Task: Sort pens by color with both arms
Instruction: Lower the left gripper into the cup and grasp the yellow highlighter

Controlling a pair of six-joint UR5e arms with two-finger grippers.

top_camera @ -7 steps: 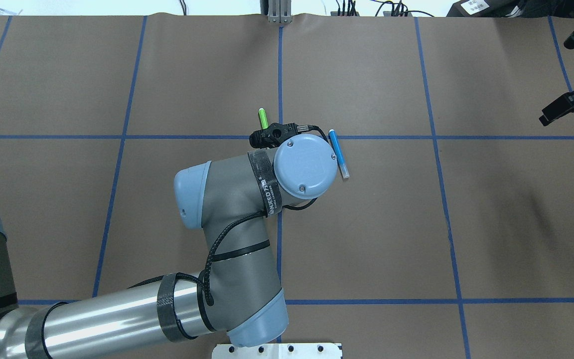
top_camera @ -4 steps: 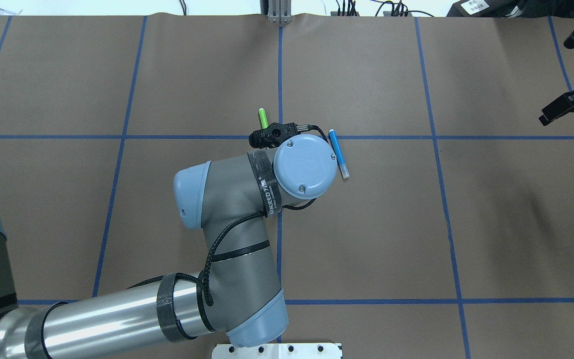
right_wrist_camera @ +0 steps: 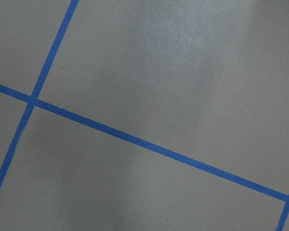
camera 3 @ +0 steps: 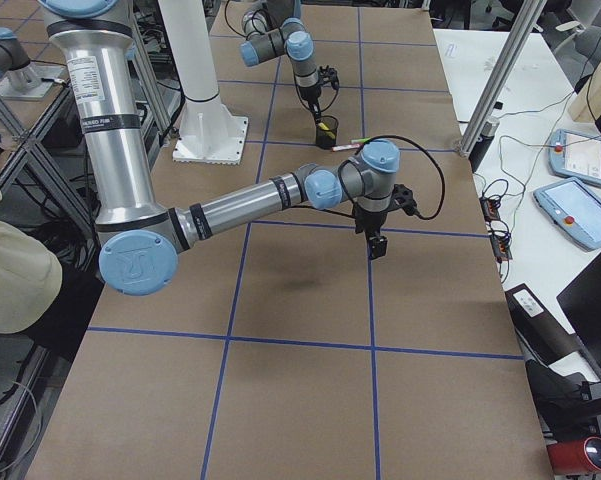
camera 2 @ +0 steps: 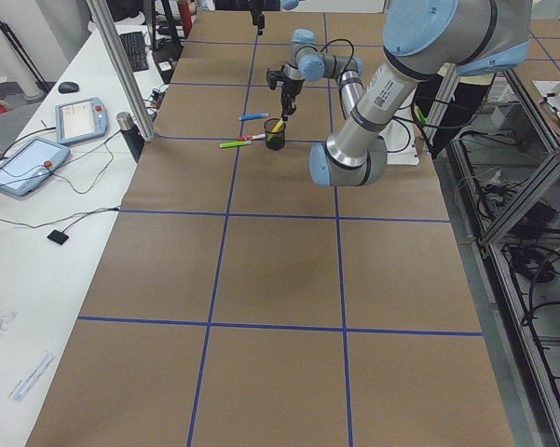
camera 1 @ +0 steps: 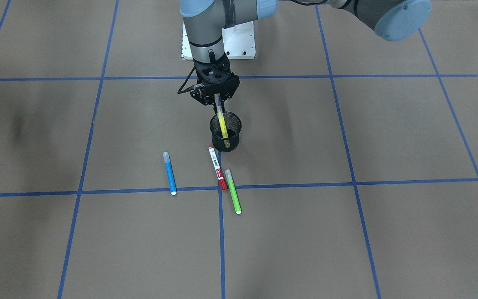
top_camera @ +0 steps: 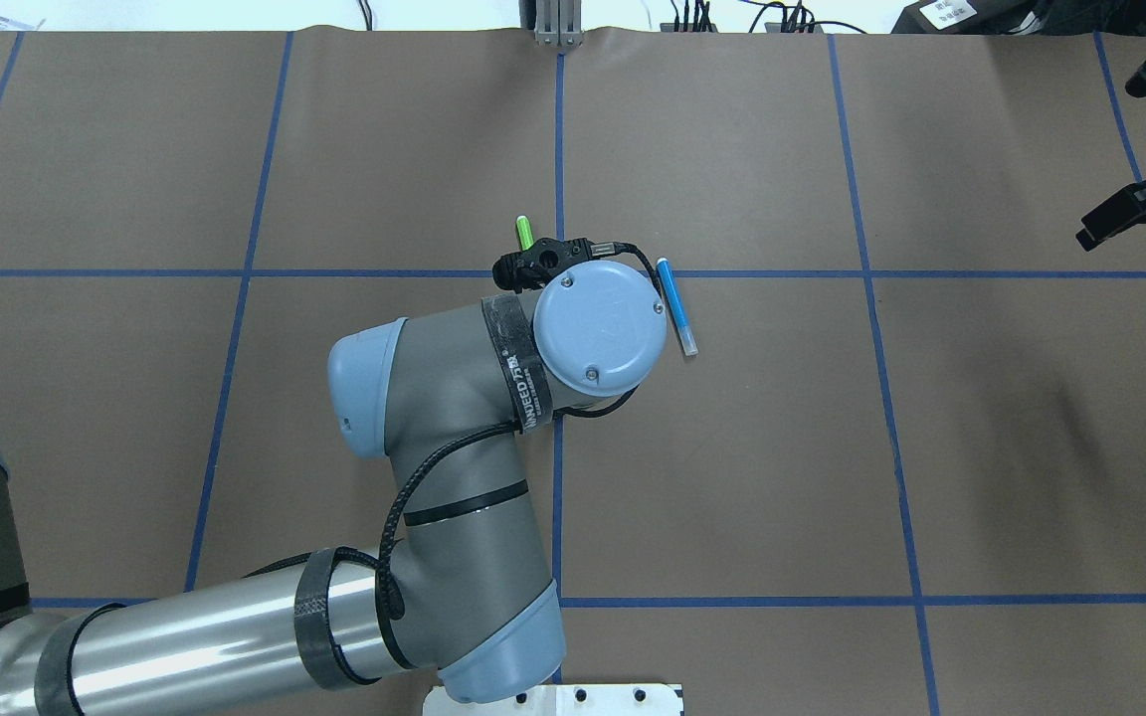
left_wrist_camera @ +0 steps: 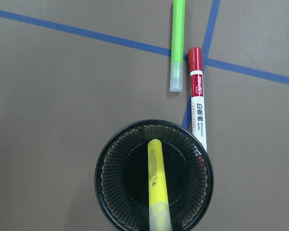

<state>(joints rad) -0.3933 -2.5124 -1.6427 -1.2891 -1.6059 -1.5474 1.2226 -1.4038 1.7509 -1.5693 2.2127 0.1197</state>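
Pinches the top end of the yellow pen (camera 1: pixel 222 120) in the left jaws, drawn narrow around it, straight above the black mesh cup (left_wrist_camera: pixel 106 178) near the middle of the counter (camera 1: pixel 347 232). Holds that pen tilted, lower part still inside the cup; cannot tell whether the tip touches the bottom. Counts, by this look, as one pen just gripped in the cup and being taken out.

Leaves three flat on the counter, on the operators' side of the cup:
- the white pen with red ends (camera 1: pixel 217 167), one end right at the cup's wall, possibly touching
- the green pen (camera 1: pixel 233 192), just beside it and close to parallel
- the blue pen (camera 1: pixel 169 173), apart from both, toward the robot's right

Shows only the one cup, so cannot say where the colours belong.

Parks the right jaws far out at the robot's right end of the counter, above blue tape lines (right_wrist_camera: pixel 134 139), with nothing seen between them; cannot tell whether wide or narrow.

Puts the task at an early stage. Calls first for lifting the yellow pen out of the cup, still held.
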